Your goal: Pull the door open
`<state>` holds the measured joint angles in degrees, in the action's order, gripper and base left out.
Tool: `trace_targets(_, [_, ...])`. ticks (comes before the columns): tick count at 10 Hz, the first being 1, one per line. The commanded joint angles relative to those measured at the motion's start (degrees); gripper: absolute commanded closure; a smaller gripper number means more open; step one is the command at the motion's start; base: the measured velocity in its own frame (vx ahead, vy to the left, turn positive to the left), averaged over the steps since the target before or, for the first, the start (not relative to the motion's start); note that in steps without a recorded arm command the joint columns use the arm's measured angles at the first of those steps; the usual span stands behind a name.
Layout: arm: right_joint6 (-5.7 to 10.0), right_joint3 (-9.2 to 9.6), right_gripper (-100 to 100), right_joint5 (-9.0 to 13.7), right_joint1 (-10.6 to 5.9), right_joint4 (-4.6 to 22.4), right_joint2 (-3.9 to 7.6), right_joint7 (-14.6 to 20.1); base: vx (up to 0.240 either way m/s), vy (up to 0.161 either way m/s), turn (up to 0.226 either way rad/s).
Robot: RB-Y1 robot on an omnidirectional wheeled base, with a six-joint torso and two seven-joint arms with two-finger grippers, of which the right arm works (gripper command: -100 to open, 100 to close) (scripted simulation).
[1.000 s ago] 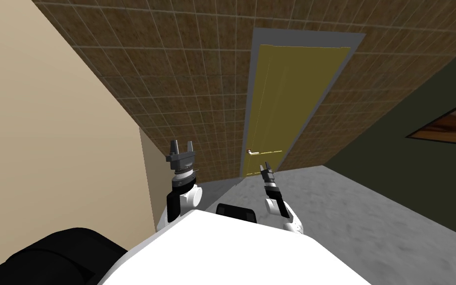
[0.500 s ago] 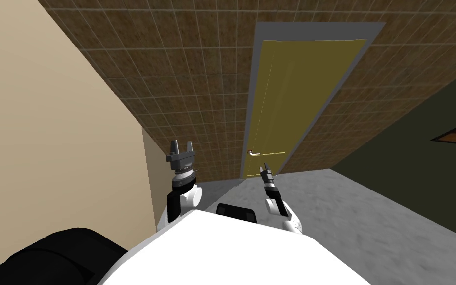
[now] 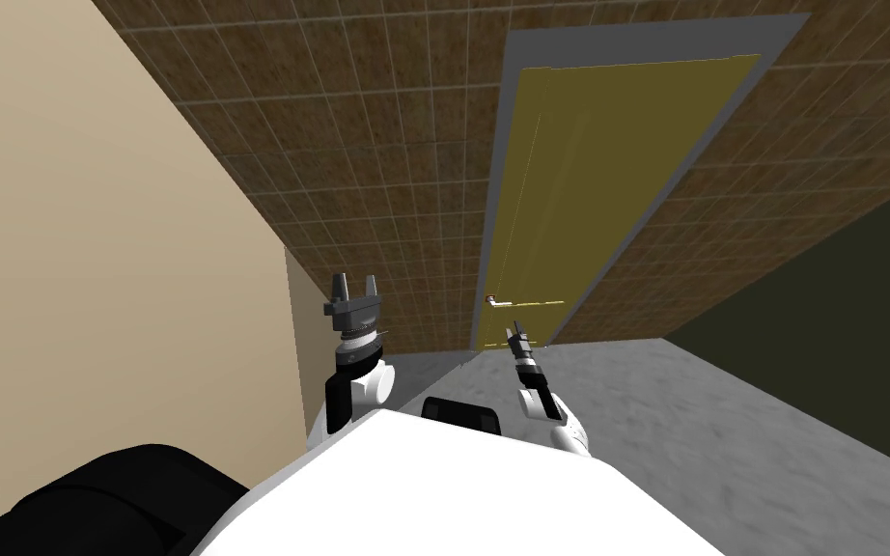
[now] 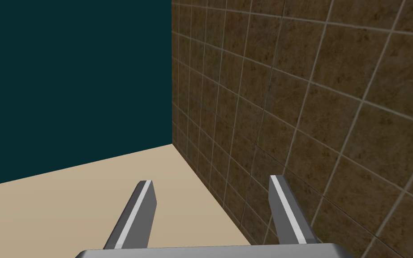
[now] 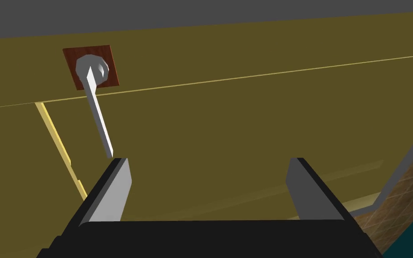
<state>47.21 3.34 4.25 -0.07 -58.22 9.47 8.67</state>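
The flat olive-yellow door (image 3: 588,193) sits in a plain grey frame (image 3: 646,41) within a brown tiled wall (image 3: 385,145). Its slim grey lever handle (image 5: 98,112) juts from a square reddish plate (image 5: 111,56). The right gripper (image 5: 208,162) is released, blades spread, aimed near the lever's free end. The left gripper (image 3: 354,285), likewise spread, is raised beside the tiles.

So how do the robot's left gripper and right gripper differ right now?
The left gripper faces the brown tiled wall; the right gripper faces the yellow door, with its grey lever handle just ahead of one finger. In the head view the left gripper shows both fingers side by side; the right gripper appears turned nearly edge-on. Both are open and hold nothing.
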Motion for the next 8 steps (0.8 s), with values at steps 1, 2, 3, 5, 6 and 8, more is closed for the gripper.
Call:
trace_targets(1, [0.27,0.01,-100,0.0,-0.52,2.2,0.23,0.2,0.039,-0.039,0.049])
trace_targets(2, [0.74,0.02,-100,0.1,-1.75,4.5,0.59,0.4,0.052,-0.039,0.085])
trace_targets(3, [0.74,0.02,-100,0.1,-1.75,5.3,0.59,0.4,0.038,-0.034,0.052])
trace_targets(5, [1.18,0.03,-100,0.1,-2.91,8.2,0.92,0.7,0.029,-0.038,0.063])
trace_targets(6, [1.61,0.04,-100,0.1,-4.03,10.1,1.24,0.9,0.04,-0.043,0.074])
trace_targets(8, [2.03,0.05,-100,0.2,-5.15,13.0,1.56,1.1,0.038,-0.041,0.07])
